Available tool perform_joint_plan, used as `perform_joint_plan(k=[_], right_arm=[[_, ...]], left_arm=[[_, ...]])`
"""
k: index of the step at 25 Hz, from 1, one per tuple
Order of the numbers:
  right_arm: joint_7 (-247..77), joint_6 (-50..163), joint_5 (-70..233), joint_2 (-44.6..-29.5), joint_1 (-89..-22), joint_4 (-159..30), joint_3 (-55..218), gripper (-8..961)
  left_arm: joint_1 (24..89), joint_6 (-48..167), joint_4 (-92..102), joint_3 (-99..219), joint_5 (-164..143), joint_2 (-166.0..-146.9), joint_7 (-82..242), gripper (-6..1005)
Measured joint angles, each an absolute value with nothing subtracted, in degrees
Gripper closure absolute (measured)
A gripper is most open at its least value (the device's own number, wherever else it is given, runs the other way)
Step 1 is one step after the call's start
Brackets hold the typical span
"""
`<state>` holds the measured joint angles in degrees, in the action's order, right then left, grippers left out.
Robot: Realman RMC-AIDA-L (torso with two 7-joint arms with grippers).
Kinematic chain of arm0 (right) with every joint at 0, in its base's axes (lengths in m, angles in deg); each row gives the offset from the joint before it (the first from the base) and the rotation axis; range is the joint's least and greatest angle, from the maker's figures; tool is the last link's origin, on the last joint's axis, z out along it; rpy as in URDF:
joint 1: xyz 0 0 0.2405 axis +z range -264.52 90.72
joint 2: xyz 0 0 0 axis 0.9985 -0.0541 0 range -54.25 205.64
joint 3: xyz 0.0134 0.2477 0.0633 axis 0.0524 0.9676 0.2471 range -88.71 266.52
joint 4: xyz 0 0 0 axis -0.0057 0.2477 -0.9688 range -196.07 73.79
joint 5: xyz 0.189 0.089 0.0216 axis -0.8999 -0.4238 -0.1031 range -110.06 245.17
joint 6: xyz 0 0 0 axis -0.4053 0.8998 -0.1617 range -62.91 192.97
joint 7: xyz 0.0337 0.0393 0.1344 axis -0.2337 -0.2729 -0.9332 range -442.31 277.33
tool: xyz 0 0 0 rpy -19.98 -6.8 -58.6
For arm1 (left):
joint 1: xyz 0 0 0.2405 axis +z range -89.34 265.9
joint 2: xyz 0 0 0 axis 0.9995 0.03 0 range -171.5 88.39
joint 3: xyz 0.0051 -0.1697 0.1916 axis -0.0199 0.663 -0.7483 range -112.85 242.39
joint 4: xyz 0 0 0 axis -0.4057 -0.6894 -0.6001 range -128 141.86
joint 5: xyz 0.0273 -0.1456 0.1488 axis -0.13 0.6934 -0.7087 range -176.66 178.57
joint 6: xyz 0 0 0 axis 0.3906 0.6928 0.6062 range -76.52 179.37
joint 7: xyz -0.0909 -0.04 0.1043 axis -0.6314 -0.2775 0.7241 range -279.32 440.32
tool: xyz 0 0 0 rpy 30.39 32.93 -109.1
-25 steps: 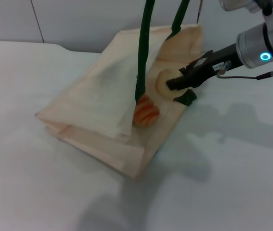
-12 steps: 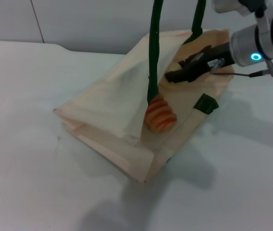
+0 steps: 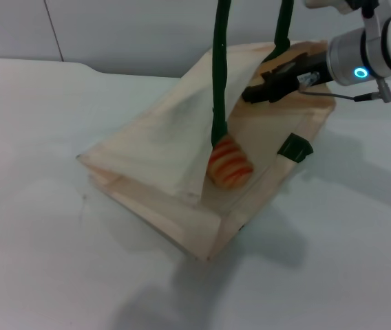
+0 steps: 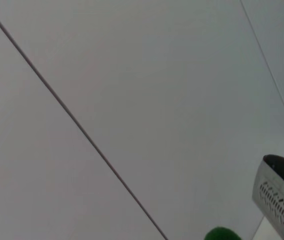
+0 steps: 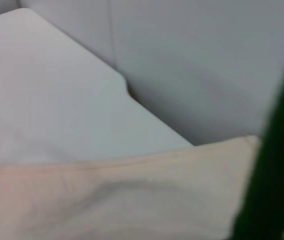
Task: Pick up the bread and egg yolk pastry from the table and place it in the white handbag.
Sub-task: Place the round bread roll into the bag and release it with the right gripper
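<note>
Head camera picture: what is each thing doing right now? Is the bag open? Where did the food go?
white handbag: mouth held open, green handles pulled up out of view.
bread: lying inside the bag's opening.
egg yolk pastry: not visible; cannot tell where it is.
right gripper: at the bag's upper rim, nothing seen in it.
left gripper: not seen in the head view.
table: bag rests on it.
</note>
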<state>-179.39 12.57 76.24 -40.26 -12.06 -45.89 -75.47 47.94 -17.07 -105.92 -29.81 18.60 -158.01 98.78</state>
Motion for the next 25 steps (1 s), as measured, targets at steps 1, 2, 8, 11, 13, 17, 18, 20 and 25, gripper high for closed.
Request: perform_joint_plan(k=[1, 2, 8, 11, 13, 17, 18, 20, 25], right_arm=[[-179.8, 13.1, 76.2, -40.27, -12.2, -45.9, -75.6, 510], [-180.1, 13.3, 76.2, -40.27, -12.3, -46.0, -75.7, 527], [-180.5, 12.8, 76.5, -40.22, -13.1, -46.0, -75.8, 293], [-182.1, 12.1, 78.1, -40.2, -13.5, -45.7, -75.9, 199], [-183.8, 11.3, 80.2, -40.19, -13.8, -45.2, -75.9, 137], [-186.0, 8.1, 82.9, -40.25, -14.9, -42.7, -75.8, 139], [-186.1, 6.8, 82.6, -40.33, -15.8, -40.6, -75.7, 140], [-186.2, 6.2, 82.5, -40.35, -16.4, -39.4, -75.6, 141], [-186.7, 3.8, 82.3, -40.47, -17.9, -33.0, -75.4, 142]], left_arm=[[48.0, -17.1, -105.9, -29.7, 18.5, -158.01, 98.8, 793], [48.0, -17.1, -105.9, -29.6, 18.5, -158.01, 98.8, 792], [48.5, -17.0, -105.6, -29.3, 17.8, -157.97, 98.8, 789], [49.1, -16.9, -105.4, -29.2, 16.7, -158.02, 98.6, 787], [49.7, -16.9, -105.3, -28.9, 16.3, -158.02, 98.6, 786], [51.2, -16.7, -105.0, -27.4, 16.3, -157.99, 98.6, 784], [51.8, -16.4, -104.8, -26.9, 16.3, -157.99, 98.6, 783], [52.6, -15.4, -104.1, -26.2, 16.6, -158.03, 98.6, 782], [54.5, -12.5, -102.7, -25.6, 16.9, -158.01, 98.6, 779]])
